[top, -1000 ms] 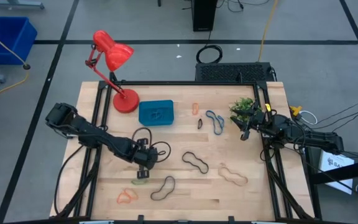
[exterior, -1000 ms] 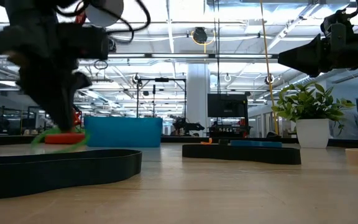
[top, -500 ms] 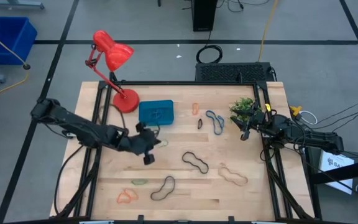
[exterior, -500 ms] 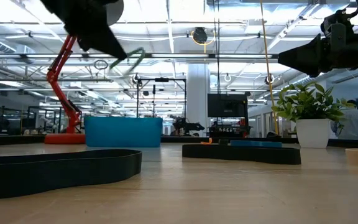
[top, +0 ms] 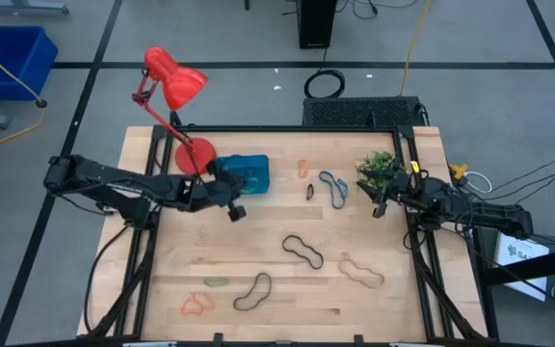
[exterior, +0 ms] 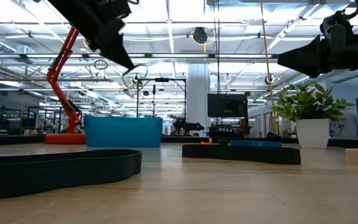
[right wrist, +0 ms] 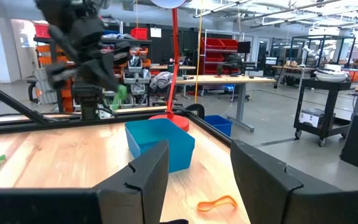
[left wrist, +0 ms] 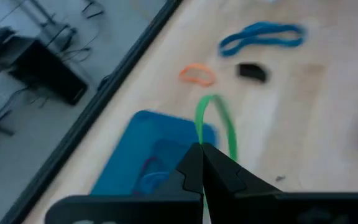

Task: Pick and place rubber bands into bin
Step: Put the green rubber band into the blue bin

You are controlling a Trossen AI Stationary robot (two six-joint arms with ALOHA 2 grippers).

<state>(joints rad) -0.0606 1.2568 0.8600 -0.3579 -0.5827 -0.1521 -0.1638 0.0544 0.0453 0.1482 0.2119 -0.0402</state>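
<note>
Green rubber band (left wrist: 218,118) (light, floppy, best pinched on one strand) dangles from the closed left gripper (left wrist: 202,149) near the bin (top: 247,173); right gripper (right wrist: 194,163) waits, part open.

Nine rubber bands (top: 303,251), one bin (top: 251,172), one lamp (top: 173,92), one plant (top: 378,166).

Probably a robotics lab: open hall with workbenches (right wrist: 229,78), ceiling strip lights (exterior: 229,28).
</note>
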